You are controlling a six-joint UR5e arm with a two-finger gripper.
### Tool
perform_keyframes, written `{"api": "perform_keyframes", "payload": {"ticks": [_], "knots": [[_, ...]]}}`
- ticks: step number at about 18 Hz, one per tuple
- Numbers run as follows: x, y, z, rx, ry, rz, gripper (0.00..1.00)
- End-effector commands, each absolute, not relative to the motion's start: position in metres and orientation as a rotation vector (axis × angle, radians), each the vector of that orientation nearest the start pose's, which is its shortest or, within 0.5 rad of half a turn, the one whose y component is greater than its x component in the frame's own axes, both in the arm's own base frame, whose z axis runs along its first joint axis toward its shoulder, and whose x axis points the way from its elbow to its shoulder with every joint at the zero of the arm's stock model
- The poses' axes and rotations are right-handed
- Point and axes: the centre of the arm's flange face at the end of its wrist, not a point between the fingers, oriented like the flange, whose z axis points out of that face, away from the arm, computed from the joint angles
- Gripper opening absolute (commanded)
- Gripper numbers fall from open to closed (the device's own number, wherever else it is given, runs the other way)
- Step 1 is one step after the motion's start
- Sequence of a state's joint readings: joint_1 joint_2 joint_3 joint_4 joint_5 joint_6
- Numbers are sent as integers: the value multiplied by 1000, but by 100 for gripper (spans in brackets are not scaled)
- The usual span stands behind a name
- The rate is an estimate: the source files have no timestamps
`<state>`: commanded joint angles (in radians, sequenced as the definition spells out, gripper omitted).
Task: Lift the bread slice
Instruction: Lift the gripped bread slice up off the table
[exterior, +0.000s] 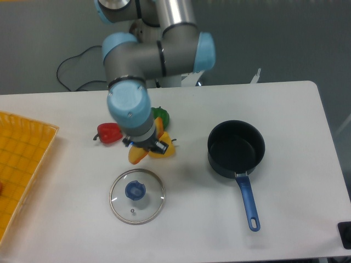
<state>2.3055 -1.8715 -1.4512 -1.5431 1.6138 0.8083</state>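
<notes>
No writing, label, brand or number can be read anywhere in this view: not on the robot arm, the pot, the glass lid, the toy food or the counter.

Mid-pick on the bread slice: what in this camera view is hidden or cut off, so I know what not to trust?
- Gripper: the wrist housing covers the fingers; open or shut unreadable.
- Bread slice: only the two ends show, one on either side of the gripper; grasp unconfirmed.
- Green pepper and yellow pepper: partly covered by the arm.
- Yellow tray: cut off by the left edge.
- Black object: cut off at the right edge, unidentifiable.
</notes>
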Motion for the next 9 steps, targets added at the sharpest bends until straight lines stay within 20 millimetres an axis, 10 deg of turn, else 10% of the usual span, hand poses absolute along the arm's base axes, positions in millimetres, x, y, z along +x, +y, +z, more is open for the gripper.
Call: {"api": "perform_keyframes", "payload": {"ticks": [9], "knots": [[-330,492,401,-3265,364,-179,0]]}}
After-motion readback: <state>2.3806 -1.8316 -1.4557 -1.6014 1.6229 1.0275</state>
